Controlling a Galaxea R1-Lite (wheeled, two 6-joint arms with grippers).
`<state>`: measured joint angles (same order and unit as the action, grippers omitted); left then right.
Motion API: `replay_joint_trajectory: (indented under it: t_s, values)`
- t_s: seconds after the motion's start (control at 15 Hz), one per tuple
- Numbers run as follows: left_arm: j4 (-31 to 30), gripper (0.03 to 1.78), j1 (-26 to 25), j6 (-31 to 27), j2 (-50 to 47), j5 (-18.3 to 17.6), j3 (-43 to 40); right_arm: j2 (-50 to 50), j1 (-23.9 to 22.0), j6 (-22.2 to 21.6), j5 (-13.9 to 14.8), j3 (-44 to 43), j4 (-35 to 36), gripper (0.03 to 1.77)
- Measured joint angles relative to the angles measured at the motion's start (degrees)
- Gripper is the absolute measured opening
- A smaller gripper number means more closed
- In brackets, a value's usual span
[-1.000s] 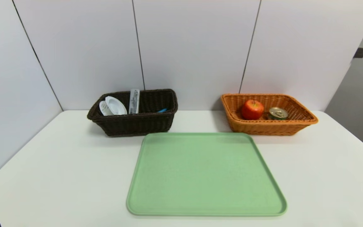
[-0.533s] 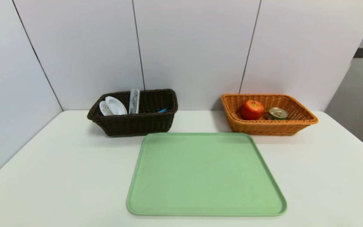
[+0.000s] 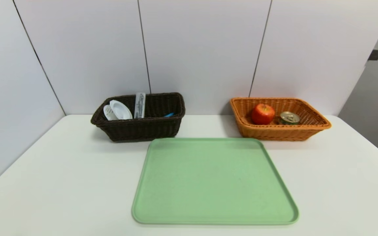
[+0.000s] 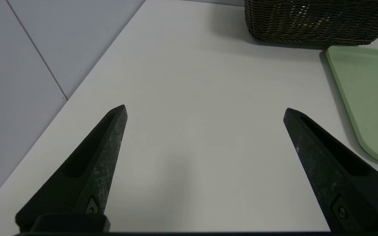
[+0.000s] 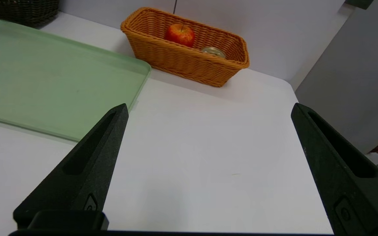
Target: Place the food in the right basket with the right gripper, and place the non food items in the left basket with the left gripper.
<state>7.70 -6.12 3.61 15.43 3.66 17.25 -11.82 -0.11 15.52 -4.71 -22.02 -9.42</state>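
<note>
I am holding both arms back at the near edge of the white table (image 3: pixel 61 183), and I judge the sorting finished, so the step in hand is simply parking cleanly. The left gripper (image 4: pixel 205 109) is standing with its prongs spread wide and nothing between them, over bare table on the left side. The right gripper (image 5: pixel 208 108) is showing the same: prongs wide apart, empty, over the table on the right. To do this well I am keeping both sets of prongs clear of the green tray (image 3: pixel 213 180), level, and well apart from the baskets, so nothing gets nudged.

Farther out, the tray is lying bare in the middle. Beyond it, the dark brown basket (image 3: pixel 143 131) is sitting at the far left, holding the white strainer cup (image 3: pixel 120 109), the grey case (image 3: pixel 139 105) propped upright against the back wall, and a blue sliver of the utensil (image 3: pixel 168 114). The orange basket (image 3: pixel 281 132) is sitting at the far right with the apple (image 3: pixel 262 113) and the tin (image 3: pixel 289 117) side by side inside.

The head view is giving me both baskets' contents but hardly any of the arms. The wrist views are giving me the prongs; the left one is showing only the dark basket's outer weave, not what is inside.
</note>
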Motion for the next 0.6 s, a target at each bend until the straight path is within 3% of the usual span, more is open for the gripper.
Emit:
replay_joint_trajectory:
  t_s: [0.2, 0.53, 0.6]
  values:
    - [-0.2, 1.69, 0.0, -0.2, 0.0, -0.1, 0.6, 3.1, 0.0, 0.1, -0.1, 1.4, -0.5, 1.71]
    - [1.7, 1.69, 0.6, 0.1, 0.0, -4.9, 2.8, 8.1, 0.0, 0.1, 0.1, 1.5, -5.3, 1.71]
    - [3.5, 1.6, 1.5, 0.2, 0.0, -5.2, 4.7, 8.7, 0.0, 0.1, 0.1, 1.4, -5.4, 1.71]
